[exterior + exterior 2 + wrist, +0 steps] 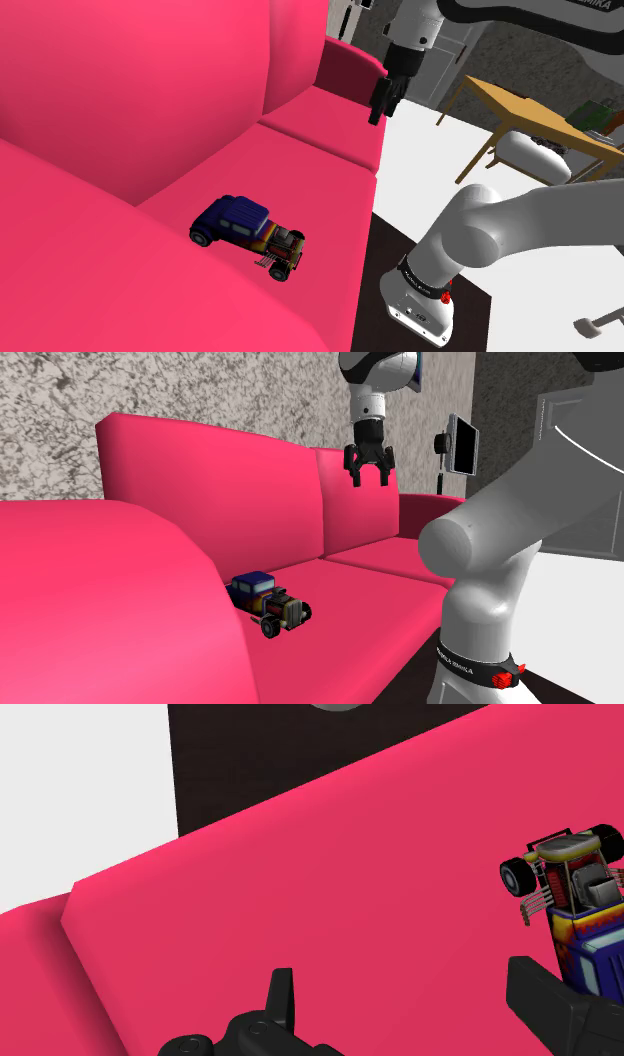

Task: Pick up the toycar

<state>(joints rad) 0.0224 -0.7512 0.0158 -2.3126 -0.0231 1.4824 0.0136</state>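
Toycar (248, 235) (268, 604) (575, 899), blue-bodied with a bare engine at its front, sat on the pink sofa's (150, 100) (200, 482) seat, close to the near armrest. In the shoulder view the gripper (376, 114) (370, 479) (415, 1004) hung well apart from it, between one and two o'clock, jaws spread wide and holding nothing. At three o'clock from the gripper stood a wooden table (520, 110).

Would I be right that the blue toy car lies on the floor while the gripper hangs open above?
Not quite: the shoulder view shows the toy car on the pink sofa seat, not the floor; the gripper does hang open above.
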